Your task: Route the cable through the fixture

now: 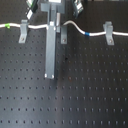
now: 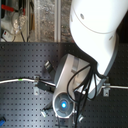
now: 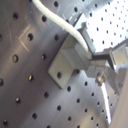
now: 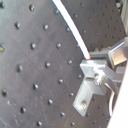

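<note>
The white cable (image 1: 75,26) runs across the back of the black perforated board in the first exterior view. Its green marker (image 1: 7,25) is at the first exterior view's left and its blue band (image 1: 86,34) is right of centre. It passes a left fixture (image 1: 23,33) and a right fixture (image 1: 107,33). My gripper (image 1: 54,21) is at the back centre and appears shut on the cable, which lifts toward it. In both wrist views the cable (image 3: 65,24) (image 4: 75,35) runs to the fingertips beside a grey fixture (image 3: 67,62) (image 4: 87,92).
A long grey bar (image 1: 50,50) reaches from under the gripper toward the front of the board. In the second exterior view the white arm (image 2: 95,30) hides the board's middle; the cable (image 2: 15,80) and a fixture (image 2: 37,86) show to the second exterior view's left.
</note>
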You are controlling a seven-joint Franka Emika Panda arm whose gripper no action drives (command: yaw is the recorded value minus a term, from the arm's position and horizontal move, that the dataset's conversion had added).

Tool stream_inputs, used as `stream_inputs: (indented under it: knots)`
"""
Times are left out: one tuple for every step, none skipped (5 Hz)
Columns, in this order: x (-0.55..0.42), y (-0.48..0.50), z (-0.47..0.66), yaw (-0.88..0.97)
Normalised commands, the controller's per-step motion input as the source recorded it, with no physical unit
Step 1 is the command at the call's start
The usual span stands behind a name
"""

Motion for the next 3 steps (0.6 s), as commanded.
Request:
stream_inputs:
  knots:
    - [0.032, -0.003, 0.00, -0.01]
    - [0.139, 0.147, 0.34, 0.00]
    - [0.191, -0.304, 0.52, -0.27]
